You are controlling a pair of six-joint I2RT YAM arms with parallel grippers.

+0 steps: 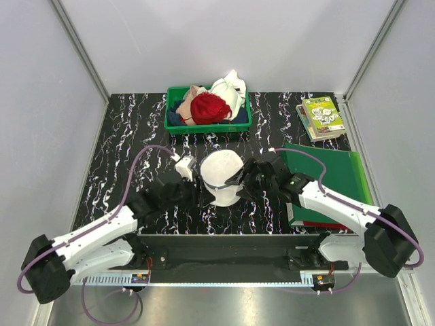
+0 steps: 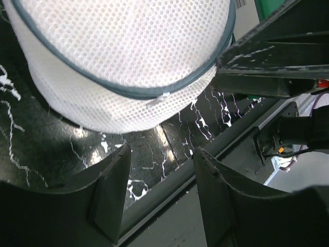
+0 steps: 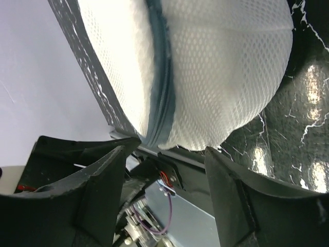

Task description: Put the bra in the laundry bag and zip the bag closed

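The laundry bag (image 1: 221,178), a white mesh dome, rests on the black marbled table between my two grippers. Its grey zip (image 2: 139,92) runs shut around the rim in the left wrist view, with the white pull (image 2: 162,97) facing the camera. The right wrist view shows the same bag (image 3: 221,67) and its zip band (image 3: 162,77) closed. My left gripper (image 1: 195,188) (image 2: 162,152) stands open just off the bag's left side, nothing between its fingers. On the bag's right side my right gripper (image 1: 246,182) (image 3: 165,150) is open too, apart from the mesh. The bra is hidden.
A green bin (image 1: 204,128) at the back holds a red bunched garment (image 1: 209,107) and pale cloths. A green folder (image 1: 333,173) lies under the right arm. Books (image 1: 323,117) sit at the back right. The table's near edge and a metal rail lie just below the bag.
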